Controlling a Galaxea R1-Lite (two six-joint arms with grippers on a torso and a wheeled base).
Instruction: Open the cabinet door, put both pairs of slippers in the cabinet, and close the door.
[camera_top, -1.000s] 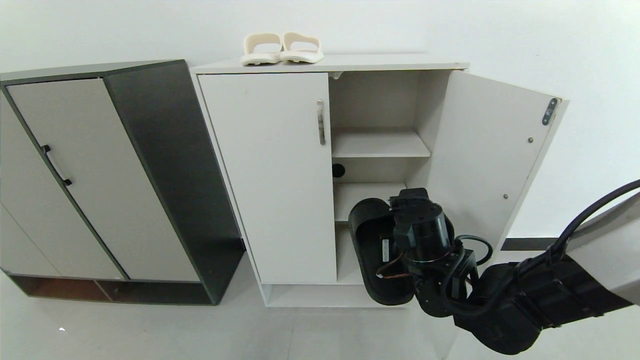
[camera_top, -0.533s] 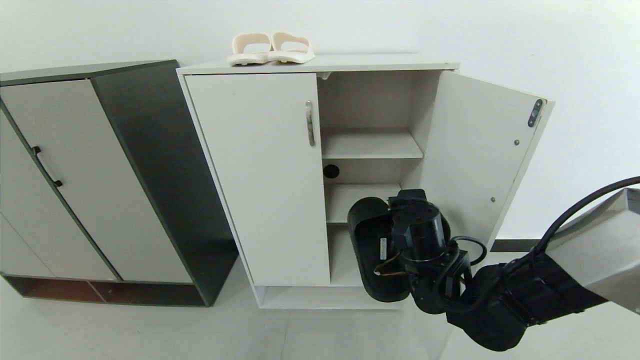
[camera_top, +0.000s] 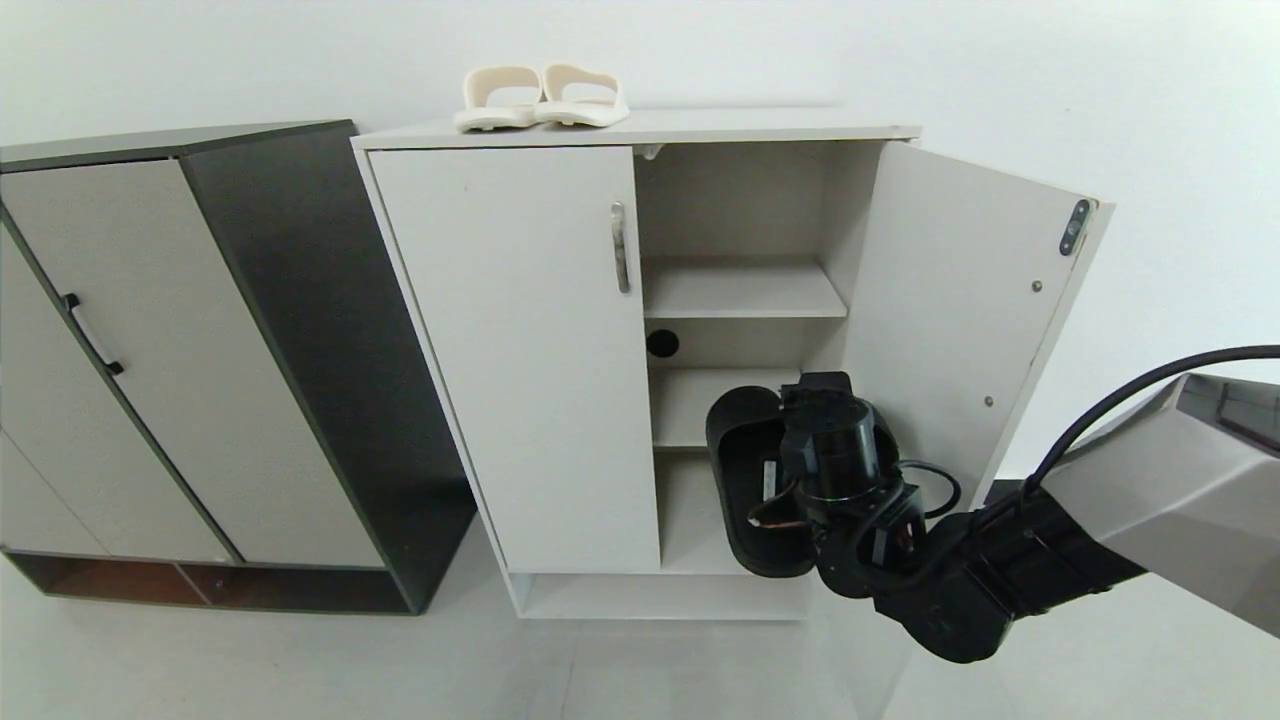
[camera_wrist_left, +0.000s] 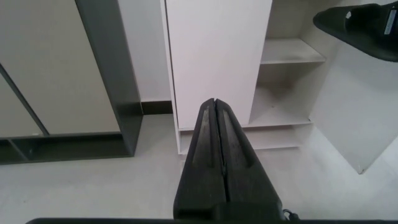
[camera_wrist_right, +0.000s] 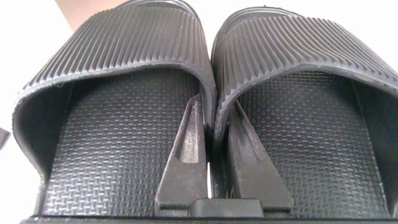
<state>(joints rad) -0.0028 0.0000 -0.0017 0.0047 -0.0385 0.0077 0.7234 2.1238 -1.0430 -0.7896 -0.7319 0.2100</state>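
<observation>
Our left gripper (camera_wrist_left: 214, 106) is pressed closed and holds nothing. At far left we see a dark cabinet (camera_top: 200, 350), shut. Beside it stands the white cabinet (camera_top: 520, 350), with a cream pair of slippers (camera_top: 542, 97) on top and its right door (camera_top: 960, 300) swung open. Our right gripper (camera_wrist_right: 214, 109) pinches the black slippers (camera_top: 740, 470) by their touching inner straps, in front of the lower shelf (camera_top: 695, 395).

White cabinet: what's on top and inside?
On top of the white cabinet, a cream pair of slippers. Inside the open right half, bare shelves; the black slippers in the right gripper cover the lower part. The closed left door hides the rest.
</observation>
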